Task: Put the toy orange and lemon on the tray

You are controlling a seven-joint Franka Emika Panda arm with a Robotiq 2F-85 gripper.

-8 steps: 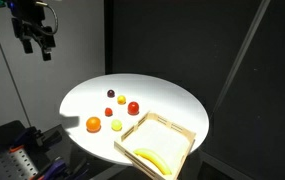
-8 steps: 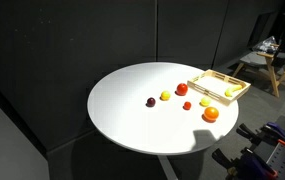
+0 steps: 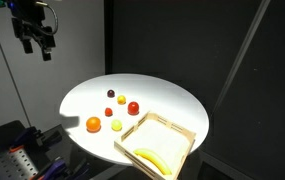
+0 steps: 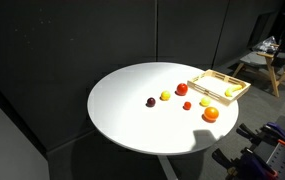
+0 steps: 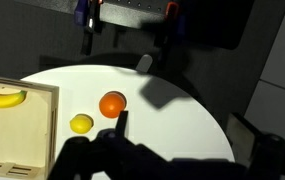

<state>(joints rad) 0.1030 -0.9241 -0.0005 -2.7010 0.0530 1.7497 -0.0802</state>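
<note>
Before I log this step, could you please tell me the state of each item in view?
fingers: open, empty, raised away from the fruit.
toy orange: on table, outside tray.
lemon: on table near orange, outside tray.
tray: holds only a banana.
banana: lying in tray.

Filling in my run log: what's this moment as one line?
gripper open, high above table | toy orange on table, outside tray | lemon beside it | tray holds banana

On the round white table (image 4: 122, 115) the toy orange (image 4: 211, 114) sits near the edge, the lemon (image 4: 205, 102) just beside it, both outside the tray (image 4: 217, 84), which holds a banana (image 4: 229, 93)
</note>
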